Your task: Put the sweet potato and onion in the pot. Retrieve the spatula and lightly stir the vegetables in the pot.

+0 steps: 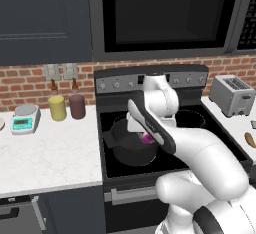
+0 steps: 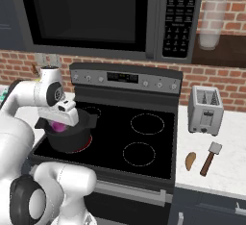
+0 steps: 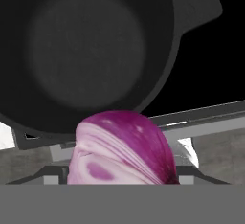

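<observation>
Gripper (image 2: pixel 61 123): pinching the onion (image 3: pixel 122 149), held over the pot; the finger tips themselves are hidden behind the bulb in the hand view.
Onion: pink-purple, above the pot's near rim, apparently not yet released.
Pot (image 1: pixel 131 148): dark, on the stove's front left burner (image 2: pixel 85 144); its floor (image 3: pixel 86 50) looks bare in the hand view, 0 vegetables inside.
Sweet potato (image 2: pixel 190 160): on the counter (image 2: pixel 230 171) right of the stove, untouched, well apart from the pot.
Spatula (image 2: pixel 210 158): on the same counter, just beside the sweet potato, in front of the toaster (image 2: pixel 205 109).
Done: onion carried to the pot, judged from its position.
Left: drop the onion; fetch the sweet potato; fetch the spatula; stir.
Progress estimate: early, 0 of 2 vegetables placed.
</observation>
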